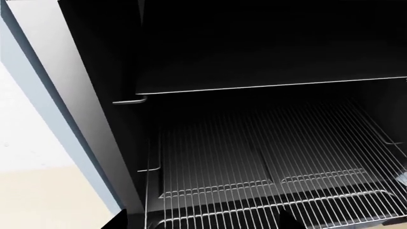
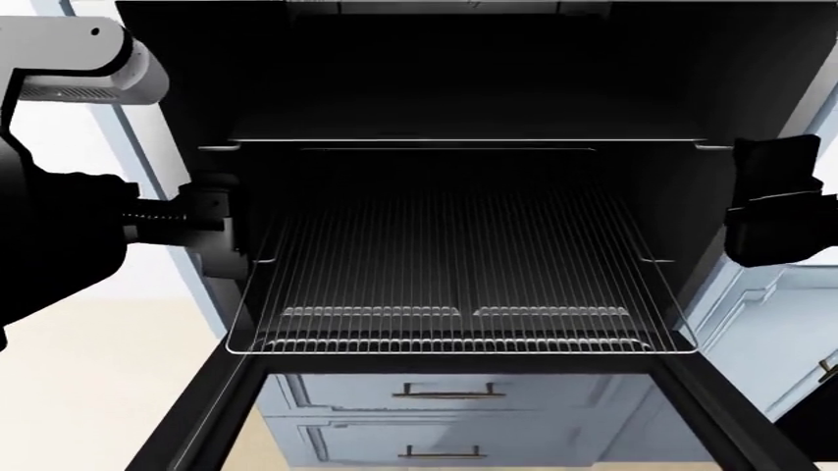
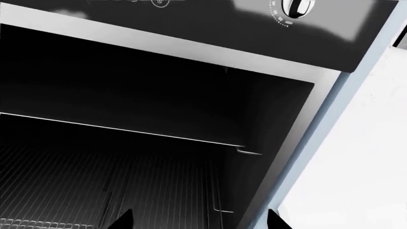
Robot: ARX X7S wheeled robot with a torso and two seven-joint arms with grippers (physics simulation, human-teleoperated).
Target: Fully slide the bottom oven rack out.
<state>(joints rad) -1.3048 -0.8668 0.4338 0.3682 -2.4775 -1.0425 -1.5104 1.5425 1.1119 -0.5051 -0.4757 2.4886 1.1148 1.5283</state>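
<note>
Gaping wide, the oven (image 2: 157, 59) shows its bottom oven rack (image 2: 458, 265) drawn partway beyond the opening, above the lowered door. The left claw (image 2: 216, 221) and right claw (image 2: 772, 211) flank it; neither grip is discernible

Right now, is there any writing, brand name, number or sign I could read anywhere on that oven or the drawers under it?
No readable text in any view.
Tick marks ring the control knob on the oven panel in the right wrist view: too small to read.
Faint markings farther along the same panel: blurred, unreadable.
Bottom oven rack, upper rack, drawers: no labels visible.
</note>
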